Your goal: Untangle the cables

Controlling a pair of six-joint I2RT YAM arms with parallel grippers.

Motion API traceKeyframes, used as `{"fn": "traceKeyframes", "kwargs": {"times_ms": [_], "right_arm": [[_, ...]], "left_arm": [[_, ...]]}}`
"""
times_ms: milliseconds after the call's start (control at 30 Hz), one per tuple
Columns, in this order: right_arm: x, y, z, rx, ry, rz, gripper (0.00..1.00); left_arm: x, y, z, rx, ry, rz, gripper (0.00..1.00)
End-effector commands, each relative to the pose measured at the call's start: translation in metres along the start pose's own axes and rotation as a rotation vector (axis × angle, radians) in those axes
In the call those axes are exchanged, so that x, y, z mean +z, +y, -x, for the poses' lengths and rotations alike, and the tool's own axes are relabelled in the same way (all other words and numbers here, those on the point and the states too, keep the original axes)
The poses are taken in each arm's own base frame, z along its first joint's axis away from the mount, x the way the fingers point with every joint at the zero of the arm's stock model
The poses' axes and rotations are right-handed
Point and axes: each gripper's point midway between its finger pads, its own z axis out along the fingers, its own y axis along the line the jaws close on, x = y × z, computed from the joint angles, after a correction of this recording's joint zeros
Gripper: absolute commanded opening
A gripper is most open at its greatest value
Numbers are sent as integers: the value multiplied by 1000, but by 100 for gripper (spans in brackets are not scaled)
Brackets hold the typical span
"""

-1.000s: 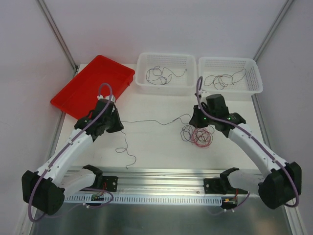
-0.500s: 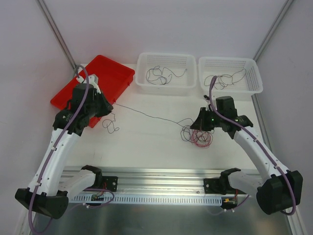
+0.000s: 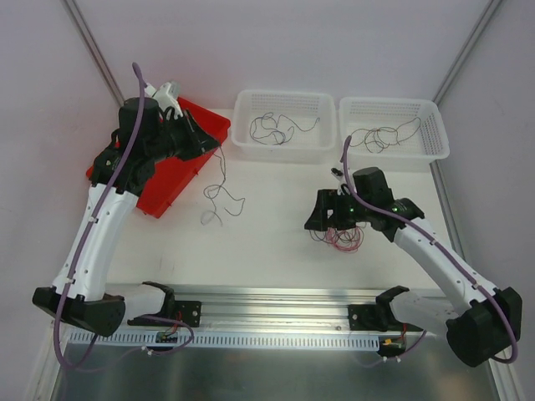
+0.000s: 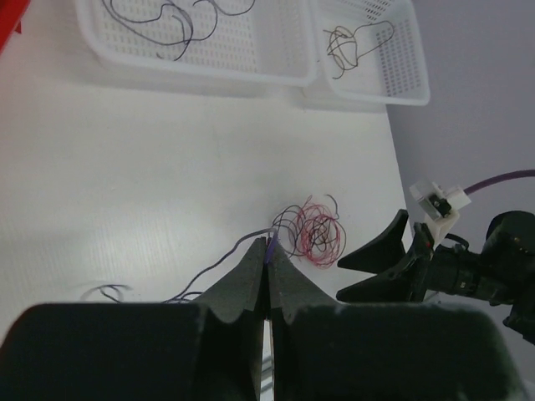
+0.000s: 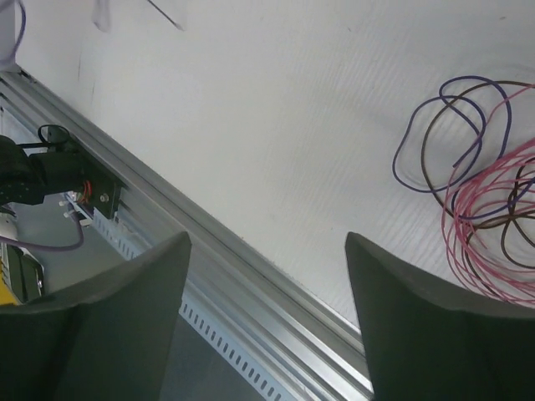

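Handling: cables (image 3: 341,237) judged featherlight, limp and snag-prone; best taken at a free end or outer loop, not mid-knot.
left gripper (image 3: 202,140): closed tight on one purple cable (image 4: 269,247), raised above the red tray (image 3: 159,171); the strand hangs to the table (image 3: 267,259).
right gripper (image 5: 267,242): fingers apart, nothing held.
tangle (image 5: 489,221): lying flat on the table, just beside the right gripper, untouched.

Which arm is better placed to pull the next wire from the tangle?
Right. The right gripper hangs open near the tangle of pink and dark wires; the left gripper is shut on a thin purple wire by the red tray.
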Motion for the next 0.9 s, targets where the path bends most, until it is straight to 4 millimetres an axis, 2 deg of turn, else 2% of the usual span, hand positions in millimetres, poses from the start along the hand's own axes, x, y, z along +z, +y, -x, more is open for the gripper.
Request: {"fn": "traceKeyframes", "kwargs": {"times_ms": [0,67,133,167,233,267,300,333,367,400,433,467,533,567,600,633,700,833,867], "right_arm": [[-28,11,19,-94,-88,-23,82],[-39,9,20,-121,-116,-51,87],[-47,6,17,-134,-122,-77,92],[-54,6,17,-143,-146,-83,94],[-61,0,14,-141,-162,-120,97],[-63,0,13,-144,-169,-127,98],[-70,-2,12,-144,-187,-142,98],[-72,-3,11,-143,-195,-148,99],[-73,-5,9,-139,-199,-158,99],[-78,-4,9,-140,-215,-158,99],[-79,-5,7,-134,-218,-162,99],[-79,-7,5,-132,-222,-168,99],[-81,-7,2,-129,-223,-169,100],[-81,-8,2,-126,-222,-170,100],[-80,-8,-1,-123,-211,-168,99],[-80,-9,-3,-122,-202,-170,100],[-79,-8,-5,-126,-187,-164,99],[-78,-9,-6,-139,-184,-162,99],[-76,-9,-5,-140,-183,-161,100]], "left_arm": [[-11,-45,38,16,-78,-134,0],[-1,-50,49,12,-83,-141,0],[-3,-63,68,21,-126,-166,0],[5,-65,74,17,-127,-169,0],[2,-79,94,20,-172,-200,0],[13,-79,100,11,-172,-195,0],[6,-93,117,18,-220,-229,0],[7,-97,125,17,-237,-239,0],[21,-95,131,9,-240,-231,0],[14,-107,147,14,-287,-262,0],[17,-110,154,13,-303,-271,0],[31,-109,159,4,-303,-274,0],[31,-123,179,8,-365,-320,0],[47,-119,182,-1,-361,-318,0],[46,-125,189,0,-381,-339,0],[59,-125,193,3,-387,-350,0],[65,-130,200,14,-408,-372,0],[96,-125,205,27,-429,-386,0],[98,-128,210,37,-457,-403,0]]}}
